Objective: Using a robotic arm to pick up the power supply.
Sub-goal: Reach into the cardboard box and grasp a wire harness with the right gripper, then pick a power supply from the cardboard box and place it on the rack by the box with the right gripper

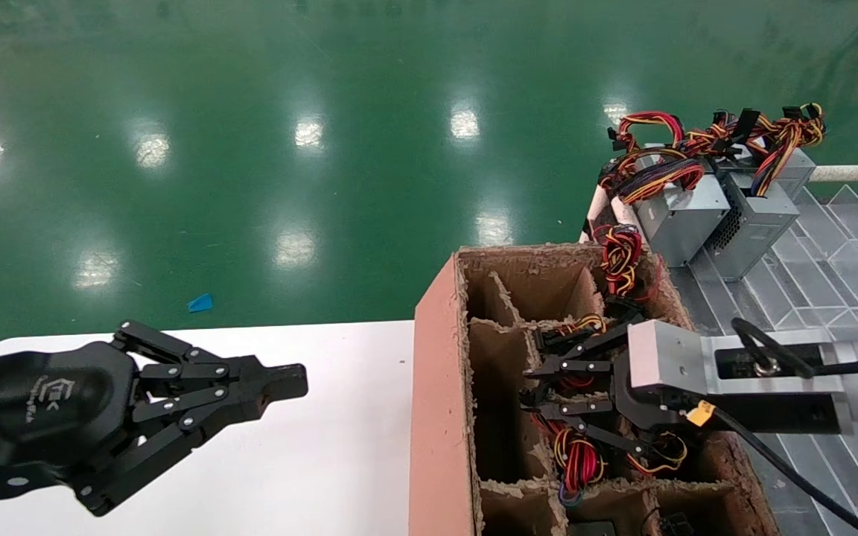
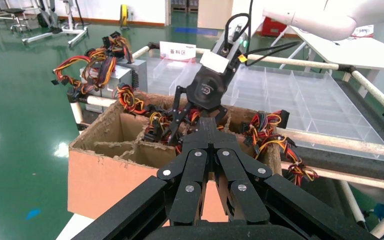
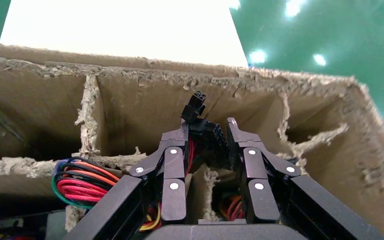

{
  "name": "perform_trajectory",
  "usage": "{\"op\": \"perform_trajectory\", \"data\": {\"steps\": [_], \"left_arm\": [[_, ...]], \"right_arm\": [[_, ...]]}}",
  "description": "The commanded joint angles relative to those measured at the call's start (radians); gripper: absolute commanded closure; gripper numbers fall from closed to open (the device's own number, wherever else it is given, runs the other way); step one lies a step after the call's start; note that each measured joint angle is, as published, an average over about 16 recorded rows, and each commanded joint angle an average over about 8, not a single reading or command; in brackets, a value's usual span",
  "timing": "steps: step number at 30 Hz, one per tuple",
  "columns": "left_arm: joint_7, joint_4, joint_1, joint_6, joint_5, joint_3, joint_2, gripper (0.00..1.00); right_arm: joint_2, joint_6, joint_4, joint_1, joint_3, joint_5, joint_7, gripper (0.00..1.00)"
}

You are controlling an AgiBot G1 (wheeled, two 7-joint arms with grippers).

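Red and yellow wires mark the power supply (image 1: 582,454), sitting in a compartment of the cardboard box (image 1: 440,417) beneath your right tool (image 1: 537,391). Its fingers stand apart around a black plug (image 3: 194,106); nothing is lifted. Left tool (image 1: 280,383) hovers pressed together over the worktop (image 1: 325,461).

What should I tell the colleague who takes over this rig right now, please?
Right gripper: down in the brown cardboard box, jaws partly open around black plugs and wires; a firm grasp is not visible.
Left gripper: shut, idle over the white table, beside the box.
Power supplies: their wire bundles show in the box's compartments, the casings are mostly hidden. Two more grey units sit on the clear-tray rack behind the box.
Done: right arm has reached the box.
Left: close on the power supply, lift it out.
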Motion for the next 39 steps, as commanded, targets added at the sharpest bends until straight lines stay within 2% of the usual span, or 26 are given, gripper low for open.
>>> {"op": "perform_trajectory", "data": {"steps": [1, 22, 33, 39], "left_arm": [[0.000, 0.000, 0.000, 0.000, 0.000, 0.000, 0.000, 1.00], [0.000, 0.000, 0.000, 0.000, 0.000, 0.000, 0.000, 1.00], [0.000, 0.000, 0.000, 0.000, 0.000, 0.000, 0.000, 1.00], [0.000, 0.000, 0.000, 0.000, 0.000, 0.000, 0.000, 1.00]], "right_arm": [[0.002, -0.004, 0.014, 0.006, 0.000, -0.002, -0.006, 1.00], [0.106, 0.071, 0.347, 0.066, 0.102, 0.035, -0.062, 1.00], [0.123, 0.085, 0.345, 0.132, 0.210, 0.189, -0.117, 1.00], [0.131, 0.086, 0.310, 0.174, 0.246, 0.225, -0.150, 1.00]]}}
